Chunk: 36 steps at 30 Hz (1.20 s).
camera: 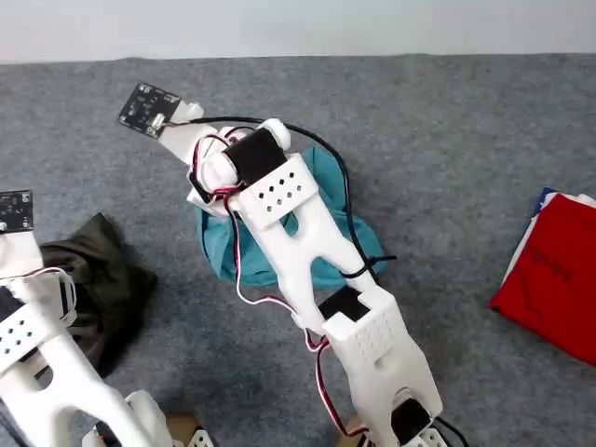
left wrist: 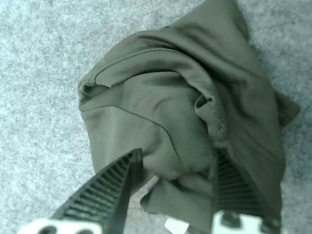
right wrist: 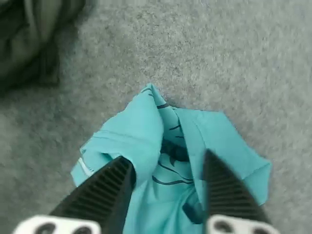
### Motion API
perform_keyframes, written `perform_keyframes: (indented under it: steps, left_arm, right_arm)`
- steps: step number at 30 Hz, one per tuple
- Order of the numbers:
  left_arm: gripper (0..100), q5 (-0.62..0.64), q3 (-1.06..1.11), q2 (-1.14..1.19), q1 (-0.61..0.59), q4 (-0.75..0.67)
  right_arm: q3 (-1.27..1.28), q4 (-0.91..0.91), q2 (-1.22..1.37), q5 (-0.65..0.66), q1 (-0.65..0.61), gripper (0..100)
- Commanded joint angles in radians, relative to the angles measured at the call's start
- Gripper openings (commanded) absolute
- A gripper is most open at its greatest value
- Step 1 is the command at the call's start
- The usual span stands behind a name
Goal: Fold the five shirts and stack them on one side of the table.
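My left fingers are spread wide, straddling the crumpled olive shirt. My right fingers are wide too, either side of a raised ridge on the teal shirt. Neither has hold of anything. The teal one sits well apart from the red-topped stack, the olive one farther from it again. My worry: closing on these bunched folds probably pinches several layers, so the shirt lifts as a lump instead of spreading flat on the counter.
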Motion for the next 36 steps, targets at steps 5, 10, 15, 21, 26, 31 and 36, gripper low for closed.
perform_keyframes:
  steps: [5, 10, 15, 21, 26, 31, 36]
  left_arm:
    - [22, -0.006, -0.022, -0.021, 0.0, 0.006]
    - [22, -0.006, -0.053, -0.021, 0.003, 0.006]
    - [22, -0.005, -0.059, -0.021, 0.044, 0.006]
    - [22, -0.003, -0.059, -0.021, 0.1, 0.006]
    - [22, -0.002, -0.054, -0.021, 0.138, 0.005]
    - [22, -0.002, -0.054, -0.02, 0.16, 0.005]
    - [22, 0.012, -0.053, -0.02, 0.164, 0.003]
  right_arm:
    - [-0.003, 0.039, -0.128, -0.035, -0.01, 24.5]
    - [0.0, 0.041, -0.217, -0.035, 0.013, 24.5]
    - [0.173, 0.041, -0.331, -0.038, 0.053, 24.5]
    - [0.45, 0.041, -0.506, -0.038, 0.084, 24.5]
    - [0.661, 0.041, -0.608, -0.038, 0.077, 24.5]
    - [0.927, 0.041, -0.68, -0.037, 0.076, 24.5]
    - [1.097, 0.039, -0.725, -0.035, 0.07, 24.5]
